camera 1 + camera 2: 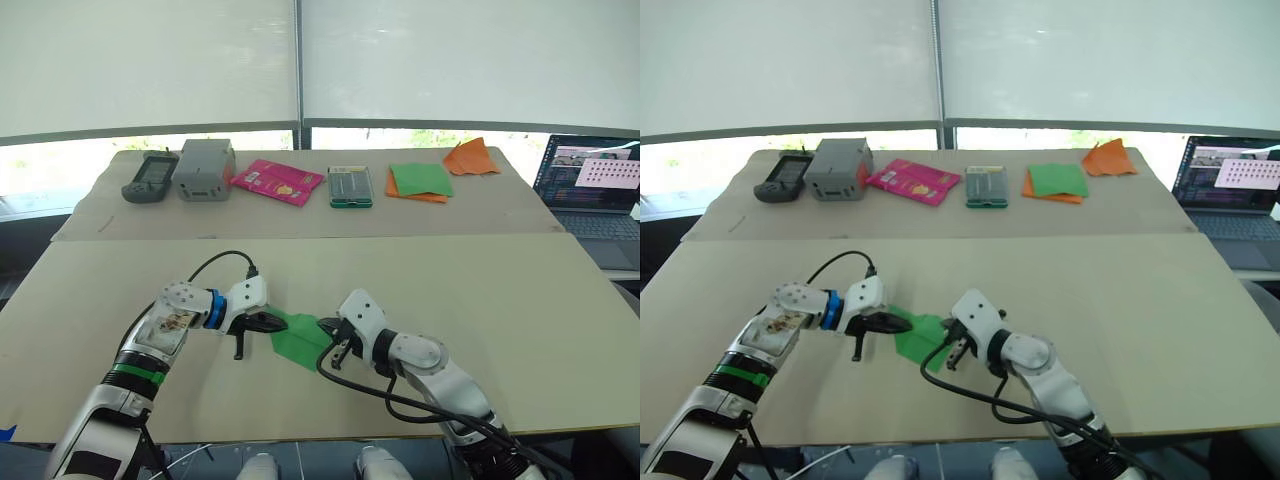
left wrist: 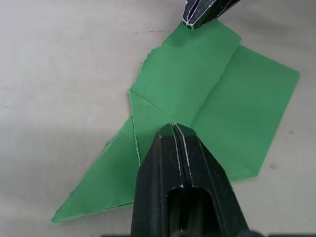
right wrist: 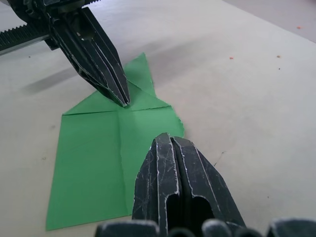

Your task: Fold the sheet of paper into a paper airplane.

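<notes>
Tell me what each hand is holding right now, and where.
Nothing is gripped. Both hands are shut, tips pressing the green paper flat on the table: the left hand at the folded point, the right hand at the opposite edge.

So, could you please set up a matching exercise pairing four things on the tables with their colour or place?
Things:
1. sheet of paper
2. left gripper
3. pink packet
4. orange pointed paper piece

Descriptions:
A. far table, next to the grey box
B. shut, tip pressing the green paper
C. far table, nearest the laptop
D. bright green, partly folded, between both grippers

Pairs: 1-D, 2-B, 3-A, 4-C
</notes>
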You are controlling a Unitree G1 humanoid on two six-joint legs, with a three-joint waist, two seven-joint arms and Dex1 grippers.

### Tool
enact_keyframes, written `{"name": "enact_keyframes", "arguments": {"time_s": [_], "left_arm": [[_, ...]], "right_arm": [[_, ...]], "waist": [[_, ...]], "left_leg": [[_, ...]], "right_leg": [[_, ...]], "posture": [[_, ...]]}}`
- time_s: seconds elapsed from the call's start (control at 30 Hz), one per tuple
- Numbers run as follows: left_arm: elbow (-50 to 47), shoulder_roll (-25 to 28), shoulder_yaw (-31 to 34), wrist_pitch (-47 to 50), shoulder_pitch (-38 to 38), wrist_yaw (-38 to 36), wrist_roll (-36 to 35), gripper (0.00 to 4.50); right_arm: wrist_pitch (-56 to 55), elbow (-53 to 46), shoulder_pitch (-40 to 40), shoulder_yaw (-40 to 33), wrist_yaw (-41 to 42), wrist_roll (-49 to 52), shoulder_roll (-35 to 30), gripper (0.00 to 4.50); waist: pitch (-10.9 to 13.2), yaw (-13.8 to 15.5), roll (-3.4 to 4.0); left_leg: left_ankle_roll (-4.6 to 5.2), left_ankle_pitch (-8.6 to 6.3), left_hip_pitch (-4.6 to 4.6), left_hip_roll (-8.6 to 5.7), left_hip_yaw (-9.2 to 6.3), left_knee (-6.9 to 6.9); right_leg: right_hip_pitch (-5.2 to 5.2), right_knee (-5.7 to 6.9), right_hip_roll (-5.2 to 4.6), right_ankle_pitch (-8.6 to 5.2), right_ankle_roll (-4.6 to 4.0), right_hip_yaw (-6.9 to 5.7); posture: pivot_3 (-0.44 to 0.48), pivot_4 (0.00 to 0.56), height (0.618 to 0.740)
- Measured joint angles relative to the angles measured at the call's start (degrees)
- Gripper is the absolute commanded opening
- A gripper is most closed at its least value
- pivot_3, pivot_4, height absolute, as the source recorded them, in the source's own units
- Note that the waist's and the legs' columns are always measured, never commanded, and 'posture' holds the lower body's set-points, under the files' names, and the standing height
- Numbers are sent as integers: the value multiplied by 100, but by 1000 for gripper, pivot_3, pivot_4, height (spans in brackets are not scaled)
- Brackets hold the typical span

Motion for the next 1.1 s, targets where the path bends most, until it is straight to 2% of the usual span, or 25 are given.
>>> {"name": "enact_keyframes", "arguments": {"time_s": [0.4, 0.57, 0.77, 0.9, 1.1], "left_arm": [[-201, 46, 91, 128, 190, 138, -65, 0], [-413, 138, 263, 580, 284, 50, -378, 0], [-1010, 277, 738, 1396, 513, -77, -1101, 0], [-1164, 131, 841, 1375, 750, 88, -1210, 0], [-1076, -40, 507, 847, 676, 257, -859, 0]], "right_arm": [[-222, 606, -58, 88, 42, -27, -22, 26], [-224, 602, -89, 138, 82, -31, -22, 26], [-223, 599, -118, 182, 79, -65, -25, 26], [-223, 616, -124, 191, 32, -77, 12, 26], [-219, 644, -157, 221, 12, -116, 47, 26]], "waist": [[-13, -13, -6], [-13, -20, -7], [-13, -27, -7], [-13, -17, -8], [-13, -20, -14]], "left_leg": [[0, 0, 18, 0, 0, -1], [0, 0, 15, 1, 0, -2], [0, 0, 17, 1, 0, -4], [0, 0, 16, 2, 0, -4], [0, 0, 17, 1, 1, -5]], "right_leg": [[11, 1, 0, -1, -2, 1], [5, 5, 0, -1, -2, 1], [4, 5, 0, -2, -3, 1], [3, 5, 0, -1, -4, 1], [2, 4, 0, -1, -5, 2]], "posture": [[0, 150, 740], [0, 150, 740], [0, 150, 740], [0, 150, 740], [0, 150, 740]]}}
